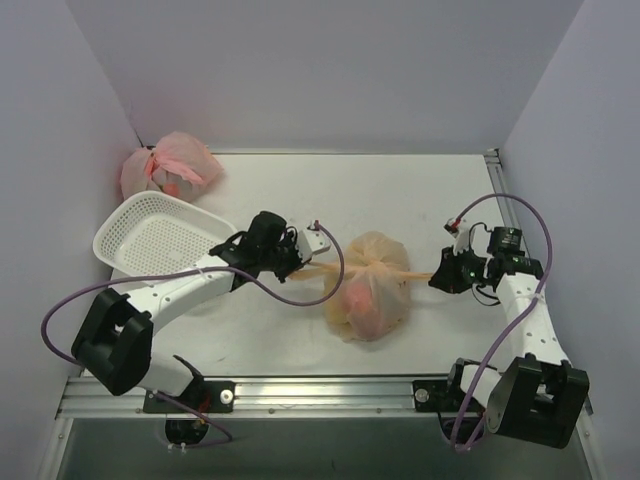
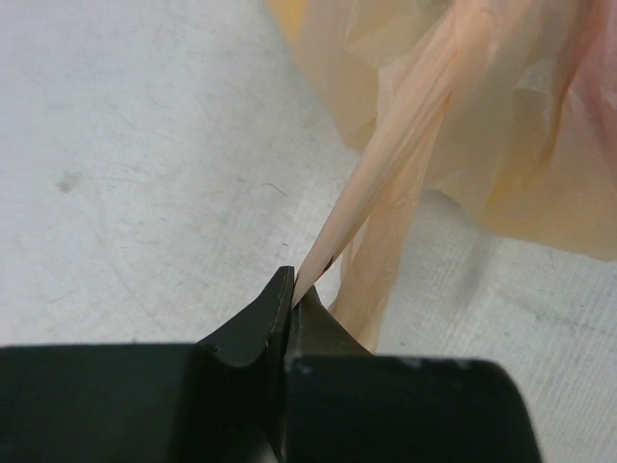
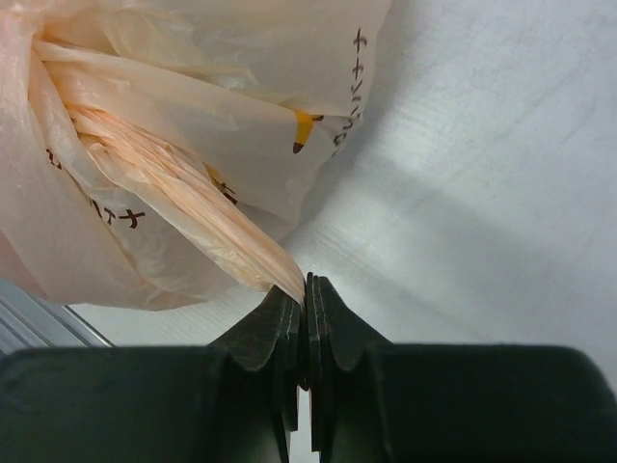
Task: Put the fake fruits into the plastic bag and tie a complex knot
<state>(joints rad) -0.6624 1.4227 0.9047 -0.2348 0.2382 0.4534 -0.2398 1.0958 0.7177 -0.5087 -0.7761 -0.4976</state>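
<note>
The plastic bag (image 1: 370,290) lies bunched into a rounded bundle on the bench (image 1: 300,200), near the middle and between the two arms. A reddish fake fruit (image 1: 357,298) is seen dimly through the bag's pale-orange film; other contents cannot be told apart. Two twisted strands of the film are drawn out from the gathered top. The left strand (image 2: 386,174) is stretched taut to the left pincer (image 1: 300,266), whose jaws are pressed together on the strand's end, as shown in the left wrist view (image 2: 292,289). The right strand (image 3: 193,212) is led to the right pincer (image 1: 437,276), whose jaws are likewise closed on the tip of the film, with almost no gap between them (image 3: 307,289). A yellow banana print (image 3: 304,130) and small dark lettering (image 3: 357,58) are visible on the bag wall in the right wrist view. A white mesh basket (image 1: 160,240) is set at the left of the bench, just beside the left arm. A pink tied bag (image 1: 170,165) rests in the far left corner, behind the basket. Purple cables (image 1: 300,295) are looped along both arms.
</note>
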